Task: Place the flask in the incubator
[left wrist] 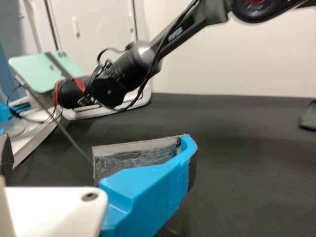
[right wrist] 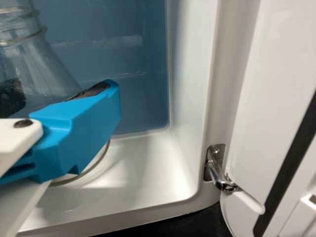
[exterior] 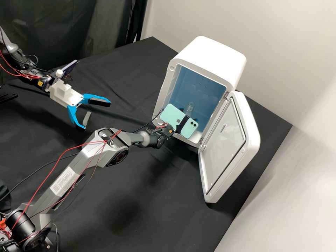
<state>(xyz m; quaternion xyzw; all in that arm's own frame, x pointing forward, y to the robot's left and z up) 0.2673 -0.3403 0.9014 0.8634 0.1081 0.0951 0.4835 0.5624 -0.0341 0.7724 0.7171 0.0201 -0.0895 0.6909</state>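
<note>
Black bench point(exterior: 140, 196), white incubator point(exterior: 210, 59), door point(exterior: 227, 147) swung open, right pincer point(right wrist: 61, 98) around flask point(right wrist: 34, 64) inside, grip unclear, left pincer point(exterior: 95, 114) released

Your left arm point(exterior: 15, 52) was held up at the far left, and the left gripper point(exterior: 94, 113) pointed forward and slightly down with its fingers point(exterior: 74, 113) spread wide apart. Your right arm point(exterior: 87, 154) was stretched forward, its elbow slightly bent and its wrist point(exterior: 154, 137) about level.
</note>
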